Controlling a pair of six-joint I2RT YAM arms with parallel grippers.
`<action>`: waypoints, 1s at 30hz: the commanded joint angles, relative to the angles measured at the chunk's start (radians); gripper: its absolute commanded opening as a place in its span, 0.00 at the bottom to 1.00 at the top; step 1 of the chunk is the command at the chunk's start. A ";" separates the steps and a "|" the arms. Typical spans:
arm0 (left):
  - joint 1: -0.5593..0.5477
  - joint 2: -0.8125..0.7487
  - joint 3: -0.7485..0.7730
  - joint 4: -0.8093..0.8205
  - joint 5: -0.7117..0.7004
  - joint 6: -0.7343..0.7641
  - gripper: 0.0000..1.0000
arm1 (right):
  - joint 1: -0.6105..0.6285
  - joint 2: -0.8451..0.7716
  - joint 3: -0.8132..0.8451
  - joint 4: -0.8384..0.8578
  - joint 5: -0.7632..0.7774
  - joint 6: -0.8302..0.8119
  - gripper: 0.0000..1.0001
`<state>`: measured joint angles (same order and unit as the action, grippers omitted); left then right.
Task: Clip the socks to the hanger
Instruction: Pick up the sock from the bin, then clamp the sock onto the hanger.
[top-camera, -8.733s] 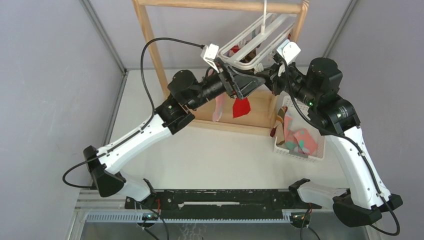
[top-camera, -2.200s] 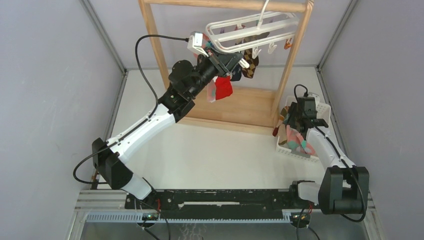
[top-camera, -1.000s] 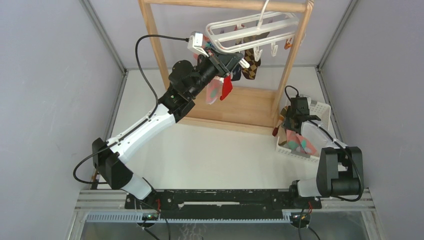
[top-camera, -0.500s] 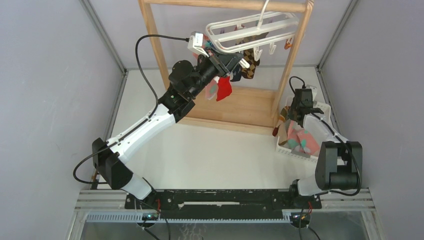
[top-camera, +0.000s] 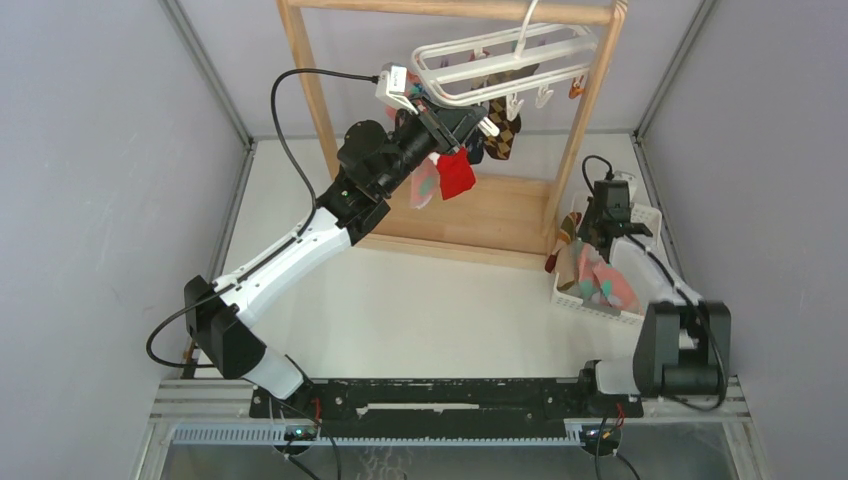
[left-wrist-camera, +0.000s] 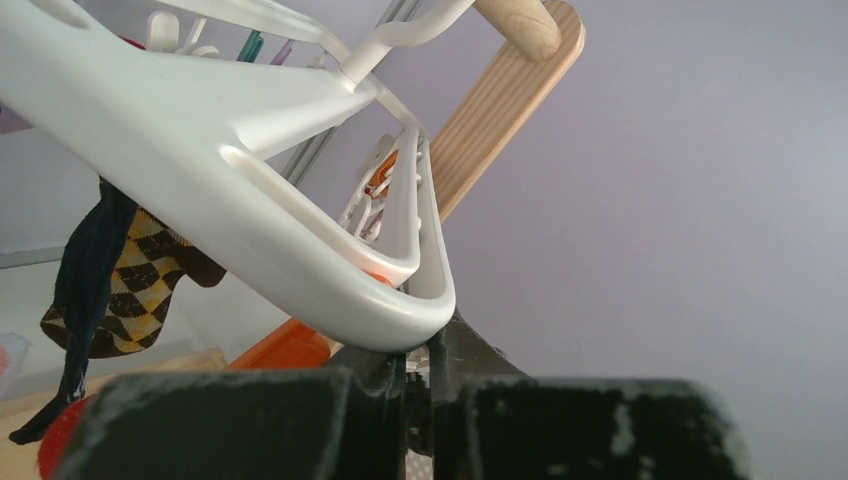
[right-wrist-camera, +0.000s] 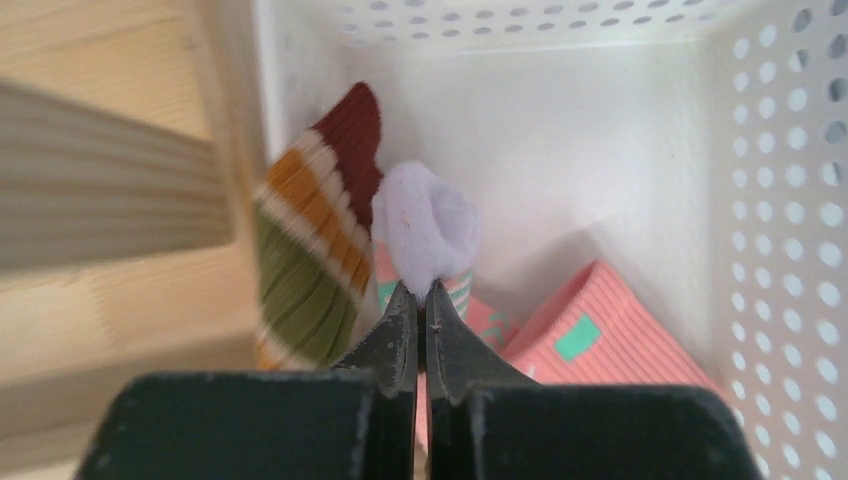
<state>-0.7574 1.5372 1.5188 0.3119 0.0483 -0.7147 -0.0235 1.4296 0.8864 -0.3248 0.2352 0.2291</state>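
Note:
The white hanger (top-camera: 500, 55) hangs by its hook from the wooden rack's top bar. My left gripper (top-camera: 468, 115) is raised to the hanger's near corner (left-wrist-camera: 390, 320) and shut on it (left-wrist-camera: 420, 362). From its clips hang a red sock (top-camera: 457, 175), a pink one behind that, and a dark yellow-checked sock (left-wrist-camera: 140, 280). My right gripper (top-camera: 603, 237) reaches down into the white basket (top-camera: 643, 217). It is shut (right-wrist-camera: 421, 300) on the pale lilac end of a pink sock with teal dots (right-wrist-camera: 425, 220). A maroon-cream-orange-green striped sock (right-wrist-camera: 310, 250) lies against the basket's left wall.
The tall wooden rack (top-camera: 308, 90) stands at the back, its base board (top-camera: 500, 215) just left of the basket. An orange clip (left-wrist-camera: 285, 345) dangles by my left fingers. Another pink sock (right-wrist-camera: 600, 330) lies in the basket under the perforated wall (right-wrist-camera: 780, 150).
My right gripper has closed on the pink sock's lilac end inside the basket. The red sock has swung a little. The left arm and hanger have not moved.

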 joint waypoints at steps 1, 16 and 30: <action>-0.022 -0.019 0.044 -0.012 0.084 0.002 0.00 | 0.020 -0.285 -0.040 0.072 -0.090 -0.035 0.00; -0.022 -0.012 0.047 0.003 0.114 -0.015 0.00 | 0.119 -0.715 0.075 0.045 -1.012 -0.239 0.00; -0.022 -0.015 0.049 0.006 0.137 -0.022 0.00 | 0.247 -0.544 0.269 0.078 -0.933 -0.269 0.00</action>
<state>-0.7570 1.5372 1.5188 0.3202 0.0689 -0.7151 0.2020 0.8303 1.0885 -0.3027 -0.7250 -0.0280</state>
